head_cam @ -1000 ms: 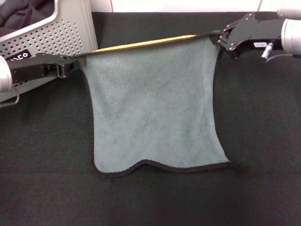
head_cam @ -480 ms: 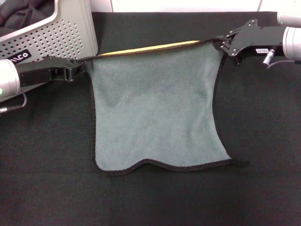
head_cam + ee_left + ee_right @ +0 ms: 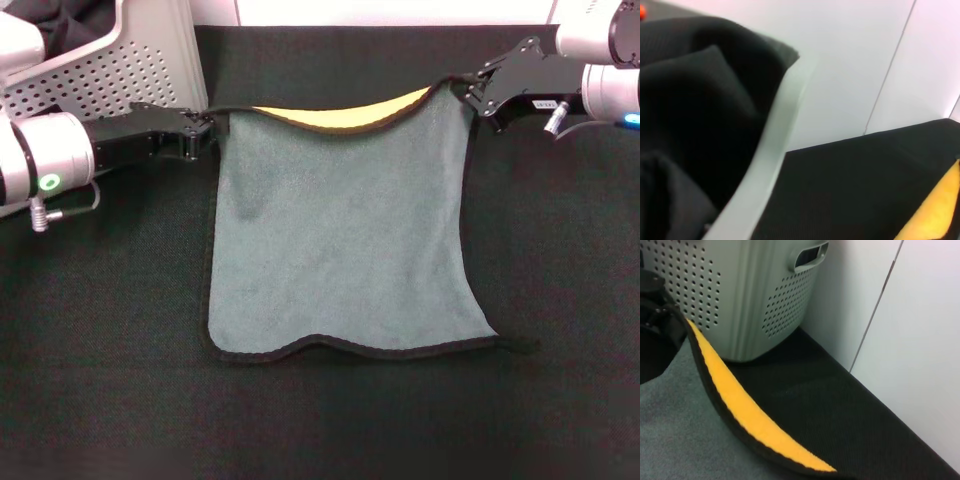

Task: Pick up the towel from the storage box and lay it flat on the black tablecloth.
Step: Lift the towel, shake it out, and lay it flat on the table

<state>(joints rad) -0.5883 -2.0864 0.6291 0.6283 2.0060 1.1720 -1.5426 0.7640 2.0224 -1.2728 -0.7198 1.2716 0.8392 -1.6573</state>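
The towel (image 3: 340,230) lies grey-green side up on the black tablecloth (image 3: 560,300), with its near edge resting on the cloth. Its far edge is lifted and sags in the middle, showing the yellow underside (image 3: 345,115). My left gripper (image 3: 205,125) is shut on the far left corner, next to the storage box (image 3: 130,70). My right gripper (image 3: 466,92) is shut on the far right corner. In the right wrist view the yellow band (image 3: 740,410) curves in front of the box (image 3: 740,290). The left wrist view shows a yellow bit of the towel (image 3: 940,210).
A smaller black cloth (image 3: 55,20) lies inside the storage box, also in the left wrist view (image 3: 695,115) behind the box rim (image 3: 770,150). A white wall (image 3: 390,10) runs behind the table's far edge.
My left gripper has moved right, towards the right gripper. The towel's far edge went from taut to slack and shows more yellow. The right gripper shifted slightly.
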